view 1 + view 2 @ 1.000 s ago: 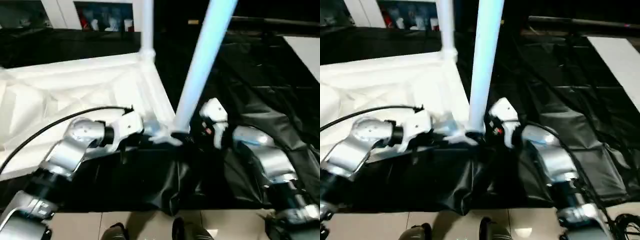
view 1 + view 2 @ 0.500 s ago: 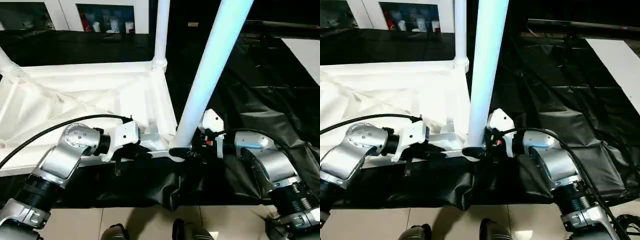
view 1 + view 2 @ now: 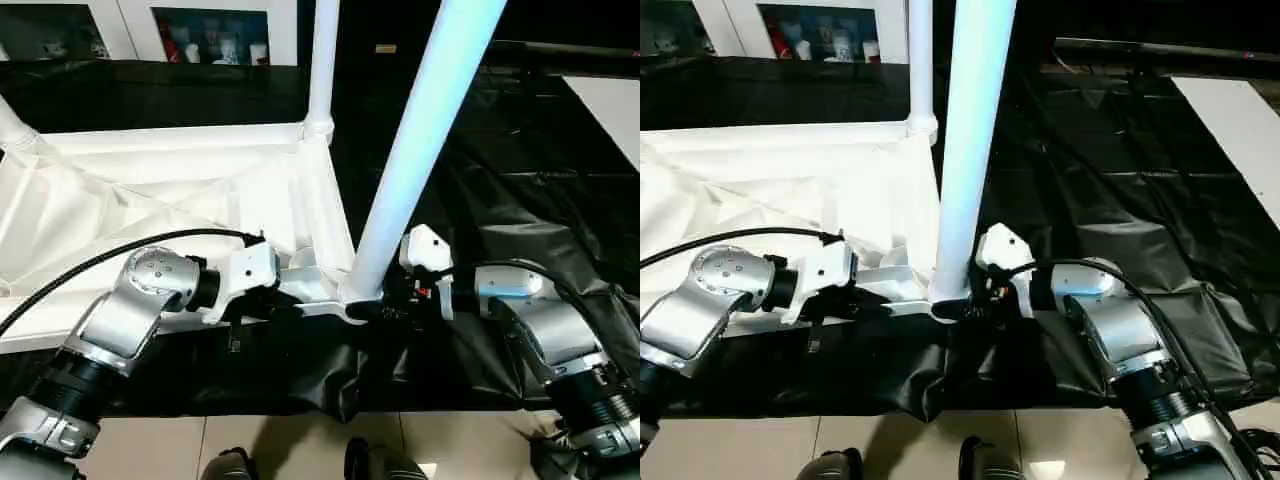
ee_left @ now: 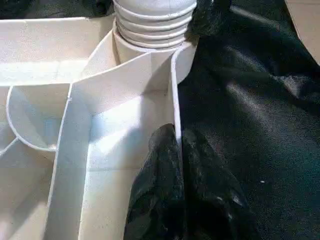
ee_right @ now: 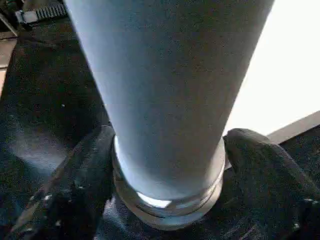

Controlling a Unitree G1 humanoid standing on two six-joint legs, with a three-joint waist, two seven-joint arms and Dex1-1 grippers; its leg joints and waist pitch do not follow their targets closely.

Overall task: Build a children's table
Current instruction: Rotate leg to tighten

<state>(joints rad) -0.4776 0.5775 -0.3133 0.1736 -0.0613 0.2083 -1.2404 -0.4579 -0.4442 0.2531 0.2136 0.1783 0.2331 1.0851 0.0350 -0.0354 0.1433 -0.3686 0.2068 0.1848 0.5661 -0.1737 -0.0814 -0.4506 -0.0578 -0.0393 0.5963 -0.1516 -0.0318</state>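
1. Table top lies upside down, ribbed underside up, on black sheeting. It covers the left half of the left eye frame, with its near right corner at lower centre.
2. Leg being fitted: its base sits in the near right corner socket at lower centre. The shaft leans toward the upper right of the frame, so it is not yet square to the top.
3. Right gripper: the two black fingers stand on either side of the leg just above its collar, grasping it.
4. Left gripper: the fingers are clenched on the thin rim wall of the table top near the corner, one on each side. The ribbed foot of the leg shows just beyond.
5. Judged step in hand: seating or twisting the leg into the socket.
   - The left gripper should keep the rim pinned so the top cannot slide or rotate on the slick sheeting.
   - The right gripper should bring the shaft upright before pressing or turning, since a tilted entry risks jamming the ribs.
   - The grip should stay low, near the collar.
6. Count:
   - table top: 1
   - legs visible: 3, namely this one, the far right corner leg and the upper left leg, which is partly cut off
   - grippers: 2
7. A white cabinet stands at the top edge of the frame.
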